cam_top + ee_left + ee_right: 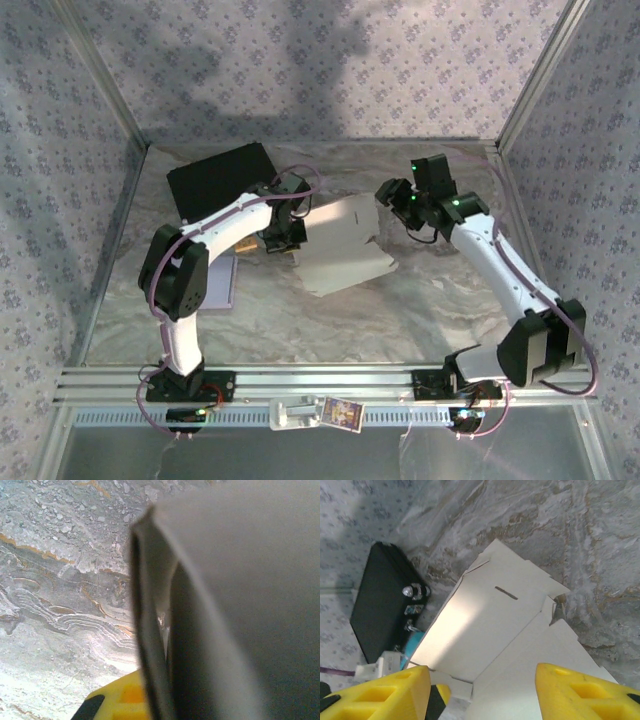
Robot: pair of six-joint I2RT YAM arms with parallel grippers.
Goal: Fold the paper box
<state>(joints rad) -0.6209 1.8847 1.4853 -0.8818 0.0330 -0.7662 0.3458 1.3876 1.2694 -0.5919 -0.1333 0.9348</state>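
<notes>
The paper box (345, 245) lies as a flat white cardboard blank in the middle of the marbled table, with one panel raised along a crease. My left gripper (284, 238) is at its left edge, shut on that edge. In the left wrist view the cardboard edge (150, 630) runs close past one yellow finger (120, 700). My right gripper (388, 195) hovers over the box's far right corner, open. In the right wrist view its yellow fingers (395, 695) stand wide apart above the white panels (505, 630), with nothing between them (482, 700).
A black case (220, 178) lies at the back left, just behind the left gripper, and shows in the right wrist view (380, 600). A pale sheet (222, 282) lies under the left arm. Patterned walls close in the table at the back and sides.
</notes>
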